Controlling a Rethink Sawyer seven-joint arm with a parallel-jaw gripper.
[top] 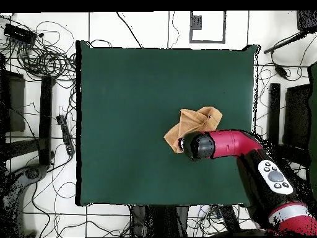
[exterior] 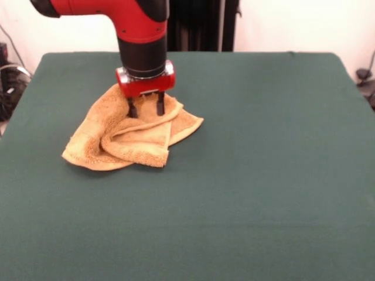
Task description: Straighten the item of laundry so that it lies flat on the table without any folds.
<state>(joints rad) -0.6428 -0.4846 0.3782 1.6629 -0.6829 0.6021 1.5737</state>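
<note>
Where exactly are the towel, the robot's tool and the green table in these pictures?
towel (exterior: pixel 126 146): front view, on its folded top layer.
tool (exterior: pixel 146 109): front view, midway between its two dark fingertips.
table (top: pixel 124 93): overhead view, on bare green cloth.

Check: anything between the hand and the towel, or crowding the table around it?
Nothing visible. The hand is right down on the crumpled towel, fingers apart, tips at a raised fold. The green table around the towel shows no other objects, so there is room to spread it flat.
</note>
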